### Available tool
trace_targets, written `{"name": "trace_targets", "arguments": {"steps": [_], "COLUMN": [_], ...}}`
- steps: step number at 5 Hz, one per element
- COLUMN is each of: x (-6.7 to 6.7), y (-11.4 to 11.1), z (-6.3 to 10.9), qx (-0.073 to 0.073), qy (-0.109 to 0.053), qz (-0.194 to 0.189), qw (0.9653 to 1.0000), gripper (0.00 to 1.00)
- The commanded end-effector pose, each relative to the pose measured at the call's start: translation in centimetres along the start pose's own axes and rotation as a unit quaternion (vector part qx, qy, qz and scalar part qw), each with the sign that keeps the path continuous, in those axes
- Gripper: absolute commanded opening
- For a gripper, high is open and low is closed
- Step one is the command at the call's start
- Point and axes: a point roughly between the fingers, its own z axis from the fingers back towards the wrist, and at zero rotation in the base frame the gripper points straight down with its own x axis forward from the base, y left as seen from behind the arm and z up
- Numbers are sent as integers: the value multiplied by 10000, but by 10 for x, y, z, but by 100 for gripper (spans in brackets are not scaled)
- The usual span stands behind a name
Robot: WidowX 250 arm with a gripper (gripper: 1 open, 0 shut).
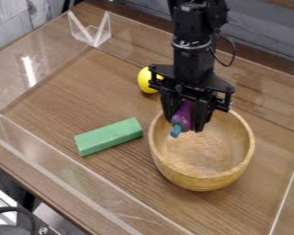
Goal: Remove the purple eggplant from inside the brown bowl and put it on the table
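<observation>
My 1 view is evenly bright, with pale glare along the clear wall (66,195); small details look soft.

The bowl (211,167) is smooth, light-brown wood. The tabletop (51,115) shows dark wood grain; the eggplant (182,117) looks glossy.

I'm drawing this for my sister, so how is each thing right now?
gripper: shut on the eggplant
purple eggplant: held, over the bowl's far left part
brown bowl: upright, open at the top
green block: lying flat
yellow lemon: resting on the table
</observation>
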Motion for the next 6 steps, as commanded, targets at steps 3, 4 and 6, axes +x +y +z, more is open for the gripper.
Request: {"name": "trace_targets", "arguments": {"steps": [3,4,6], "x": [4,5,5], "y": [4,6,27], "z": [17,18,29], "qx": [-50,-57,3], "qy": [-232,-240,-307], "qz": [109,145,250], "qw": [9997,9996,9992], "gripper": [0,0,0]}}
